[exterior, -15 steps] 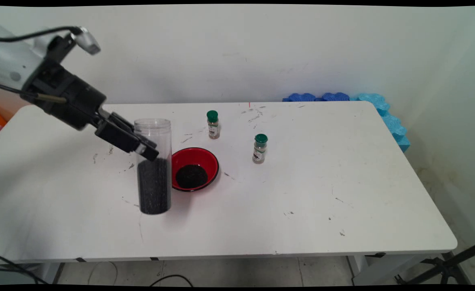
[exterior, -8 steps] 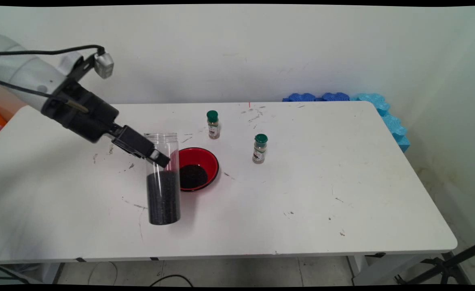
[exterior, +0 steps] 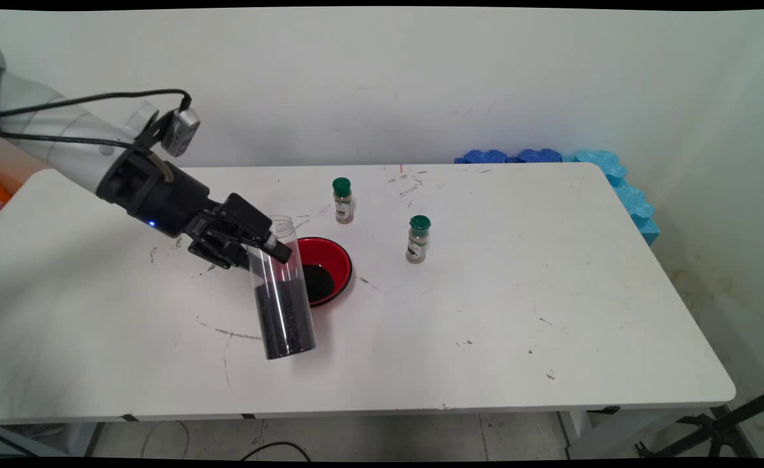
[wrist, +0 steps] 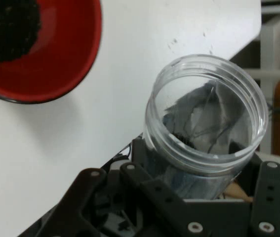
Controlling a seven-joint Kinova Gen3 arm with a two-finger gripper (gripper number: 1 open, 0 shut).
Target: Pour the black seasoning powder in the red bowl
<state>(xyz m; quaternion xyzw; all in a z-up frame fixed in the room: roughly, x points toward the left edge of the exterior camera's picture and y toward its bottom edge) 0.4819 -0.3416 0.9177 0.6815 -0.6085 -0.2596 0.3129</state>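
A tall clear plastic jar [exterior: 282, 292], its lower half filled with black grains, hangs tilted just above the table, its bottom swung right and toward the near edge. My gripper [exterior: 266, 245] is shut on the jar's upper part. Right behind the jar stands a red bowl [exterior: 335, 259] with a black rim and a heap of black grains in it. The hand view looks into the jar's open mouth [wrist: 206, 111], with the red bowl [wrist: 60, 59] at the upper left.
Two small spice bottles with green caps stand on the white table [exterior: 486, 292]: one [exterior: 342, 200] behind the bowl, one [exterior: 418, 238] to its right. Blue foam pieces [exterior: 616, 182] lie off the table's far right corner.
My gripper has carried the jar rightward and toward the near edge, in front of the red bowl, and has rolled, tilting the jar from upright.
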